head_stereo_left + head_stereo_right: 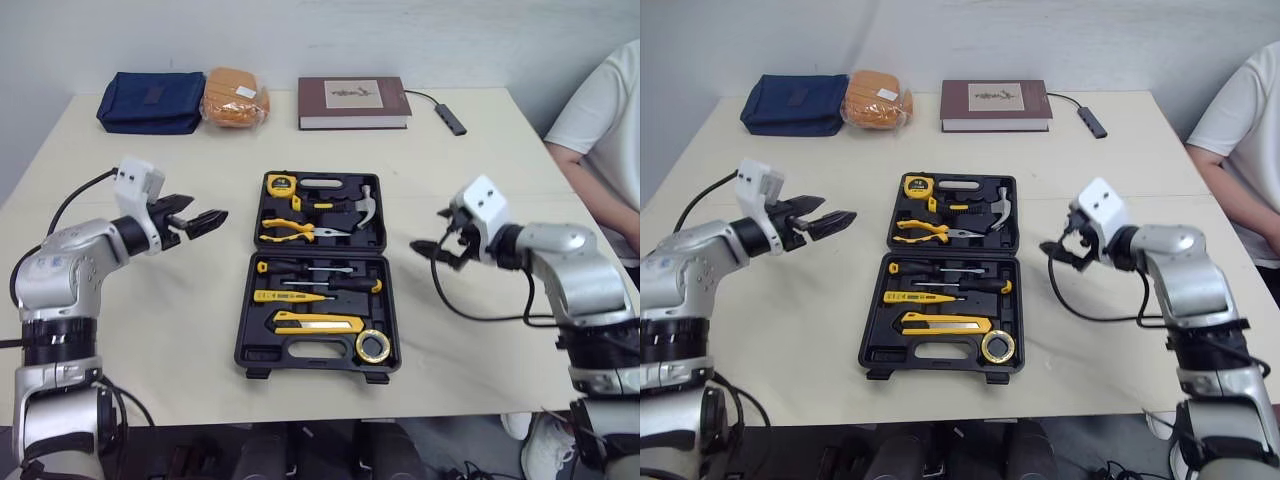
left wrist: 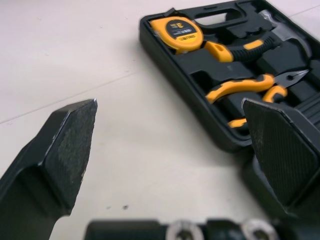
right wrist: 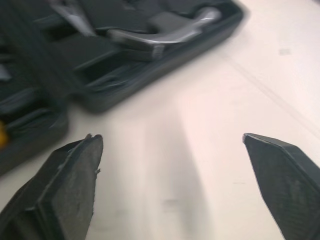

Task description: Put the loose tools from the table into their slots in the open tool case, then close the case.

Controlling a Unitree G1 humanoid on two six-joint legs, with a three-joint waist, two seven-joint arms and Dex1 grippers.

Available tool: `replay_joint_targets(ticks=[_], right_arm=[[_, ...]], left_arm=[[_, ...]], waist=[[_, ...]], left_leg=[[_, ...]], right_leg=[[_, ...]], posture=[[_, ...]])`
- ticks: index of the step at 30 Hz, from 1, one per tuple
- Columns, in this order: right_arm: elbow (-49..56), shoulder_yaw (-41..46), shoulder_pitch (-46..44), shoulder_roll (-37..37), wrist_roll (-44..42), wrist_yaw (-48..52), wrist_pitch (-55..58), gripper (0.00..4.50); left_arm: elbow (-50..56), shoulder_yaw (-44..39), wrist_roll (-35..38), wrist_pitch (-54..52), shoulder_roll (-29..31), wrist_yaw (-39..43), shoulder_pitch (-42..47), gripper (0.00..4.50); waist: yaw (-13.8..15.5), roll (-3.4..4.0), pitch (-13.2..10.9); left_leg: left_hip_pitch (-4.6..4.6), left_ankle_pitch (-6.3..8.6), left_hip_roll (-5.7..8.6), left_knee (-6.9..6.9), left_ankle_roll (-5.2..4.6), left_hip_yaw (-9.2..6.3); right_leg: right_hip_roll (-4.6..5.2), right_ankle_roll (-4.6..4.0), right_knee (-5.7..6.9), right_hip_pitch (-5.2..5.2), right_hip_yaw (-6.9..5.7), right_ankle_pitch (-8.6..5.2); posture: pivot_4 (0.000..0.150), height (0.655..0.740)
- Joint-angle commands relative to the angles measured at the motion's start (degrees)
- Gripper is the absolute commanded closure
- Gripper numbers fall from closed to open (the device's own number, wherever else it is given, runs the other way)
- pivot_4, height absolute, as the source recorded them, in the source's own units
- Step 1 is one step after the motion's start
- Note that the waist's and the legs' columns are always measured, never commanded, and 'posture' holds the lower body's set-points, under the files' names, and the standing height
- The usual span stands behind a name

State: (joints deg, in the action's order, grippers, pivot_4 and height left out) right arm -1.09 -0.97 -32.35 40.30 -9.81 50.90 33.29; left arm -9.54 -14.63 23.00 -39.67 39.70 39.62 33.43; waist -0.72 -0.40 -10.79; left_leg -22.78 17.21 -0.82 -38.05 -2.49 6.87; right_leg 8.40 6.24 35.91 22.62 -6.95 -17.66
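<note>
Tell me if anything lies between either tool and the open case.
Nothing visible does. The left tool and right tool hang open on either side of the case, with just table between. The book and pouch lie at the far edge, out of the way.

No text can be read for certain. The tape measure (image 2: 181, 34) bears a dark label with print too small to make out. At the table's (image 1: 180, 330) far edge, the book (image 1: 353, 102) has a pale cover panel with illegible marks, and the orange packet (image 1: 236, 97) a white sticker.
</note>
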Motion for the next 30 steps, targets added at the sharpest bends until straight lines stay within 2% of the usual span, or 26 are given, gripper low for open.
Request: replay_joint_targets(ticks=[1,3,6,13,18,24,30], right_arm=[[-0.9,0.1,-15.1,-3.3,-7.8,-1.4,28.5,0.0],[-2.8,-0.8,-19.0,-4.9,-8.3,-2.3,35.7,0.0],[-6.5,-0.3,-23.9,-8.8,-7.1,-8.3,41.3,0.0],[-15.0,-0.4,-29.5,-13.3,-3.6,-17.6,44.1,0.0],[-19.2,0.3,-31.7,-14.6,-3.5,-20.6,44.2,0.0],[-20.0,0.0,-31.9,-15.8,-4.1,-21.8,45.3,0.0],[-21.0,1.0,-32.2,-17.9,-4.3,-23.7,45.9,0.0]], left_arm=[[-4.6,4.7,1.3,-19.5,-3.2,-5.6,13.1,0.02],[-6.8,5.7,1.5,-23.6,-4.1,-6.5,16.0,0.02],[-9.9,7.9,-1.4,-22.9,-4.6,-8.7,18.4,0.02],[-17.7,11.7,-4.5,-23.0,-7.6,-10.4,23.4,0.02],[-22.5,12.3,-6.1,-21.0,-8.8,-9.8,25.4,0.02],[-27.8,12.4,-8.5,-16.9,-9.3,-10.9,26.7,0.02],[-29.9,14.4,-10.0,-17.5,-9.0,-9.1,27.8,0.02]], waist=[[0.1,0.0,0.0],[0.1,0.0,0.0],[0.1,-0.01,0.0],[-0.7,-0.02,0.0],[-0.9,-0.02,0.0],[-1.0,-0.02,0.0],[-1.0,-0.02,0.0]], left_leg=[[-0.01,0.0,0.01,0.0,0.0,-0.01],[-0.02,0.0,-0.03,0.01,0.02,-0.06],[-0.31,-0.14,-0.03,-0.07,0.01,-0.09],[-0.4,-0.17,-0.01,-0.06,0.04,-0.07],[-0.46,-0.19,-0.01,-0.01,0.09,0.01],[-0.48,-0.23,-0.04,0.02,0.14,0.15],[-0.49,-0.31,-0.04,0.01,0.17,0.27]], right_leg=[[0.0,0.0,-0.01,0.0,-0.01,0.0],[-0.03,-0.01,-0.05,-0.01,0.05,0.0],[-0.44,-0.01,0.0,0.17,-0.09,0.0],[-0.48,-0.01,-0.02,0.24,-0.09,-0.01],[-0.52,0.0,0.01,0.41,0.01,0.0],[-0.62,0.0,0.11,0.61,0.22,0.0],[-0.63,0.0,0.31,0.77,0.43,0.0]], posture=[[0.15,0.74],[0.15,0.74],[0.15,0.74],[0.15,0.74],[0.15,0.74],[0.15,0.74],[0.15,0.74]])
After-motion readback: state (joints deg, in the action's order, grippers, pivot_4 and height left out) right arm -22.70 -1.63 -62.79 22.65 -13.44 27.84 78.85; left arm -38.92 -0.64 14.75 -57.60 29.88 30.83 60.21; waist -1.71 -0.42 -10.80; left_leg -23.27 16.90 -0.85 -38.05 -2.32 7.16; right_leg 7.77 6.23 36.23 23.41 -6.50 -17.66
